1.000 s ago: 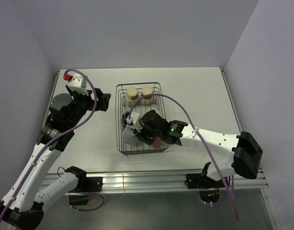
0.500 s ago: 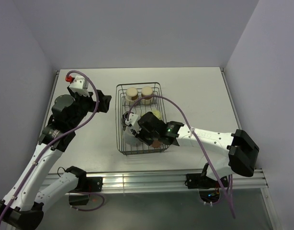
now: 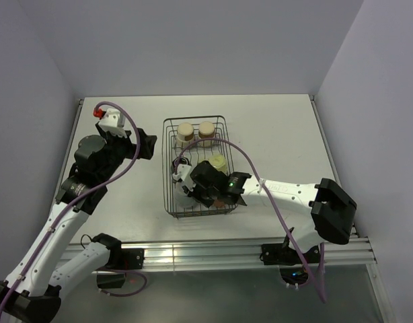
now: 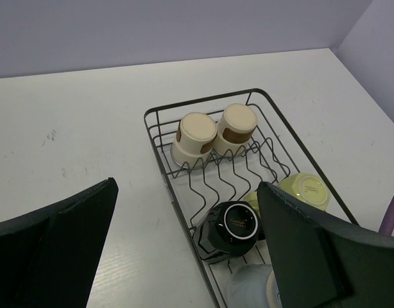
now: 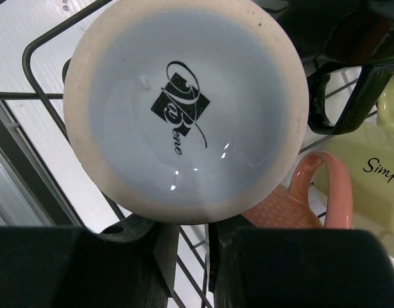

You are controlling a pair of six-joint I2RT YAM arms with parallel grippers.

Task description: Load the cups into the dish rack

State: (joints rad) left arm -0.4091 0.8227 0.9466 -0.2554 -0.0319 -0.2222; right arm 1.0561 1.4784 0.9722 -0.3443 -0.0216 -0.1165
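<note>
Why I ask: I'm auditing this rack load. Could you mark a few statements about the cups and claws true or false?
Both tan tumblers stand upside down in the dish rack. True.
The left claw grips the black cup. False: the claw is open and empty; the cup sits in the rack.
The yellow mug sits outside the rack. False: it is inside.
The blue-grey cup shows its base to the right wrist camera. True.

The left arm (image 3: 85,176) is raised, its left gripper (image 4: 187,186) spread wide. The right arm (image 3: 287,193) reaches left, its right gripper (image 5: 192,236) nearly closed.
</note>
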